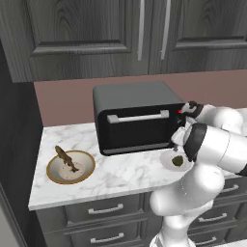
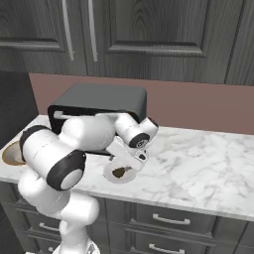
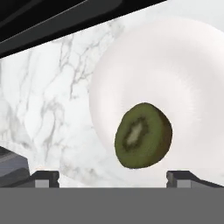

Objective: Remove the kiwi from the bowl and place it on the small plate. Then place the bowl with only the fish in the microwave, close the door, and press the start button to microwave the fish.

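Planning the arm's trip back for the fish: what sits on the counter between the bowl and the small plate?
Bare marble counter in the left base view; bowl left, small plate right, microwave behind.

base views: behind arm, left and right, both facing microwave (image 1: 135, 123) | hand view: close above plate (image 3: 192, 78) (shared)

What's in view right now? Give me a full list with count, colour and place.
kiwi: one, green-brown half, lying on the small plate
small plate: one, white, counter in front of microwave's right end
bowl: one, tan-rimmed, counter left of microwave
fish: one, brown, in the bowl
microwave: one, black, door shut, back of counter
counter: one, white marble
cabinets: dark grey, above
drawers: dark grey, below
gripper: one, dark tips spread, above the plate
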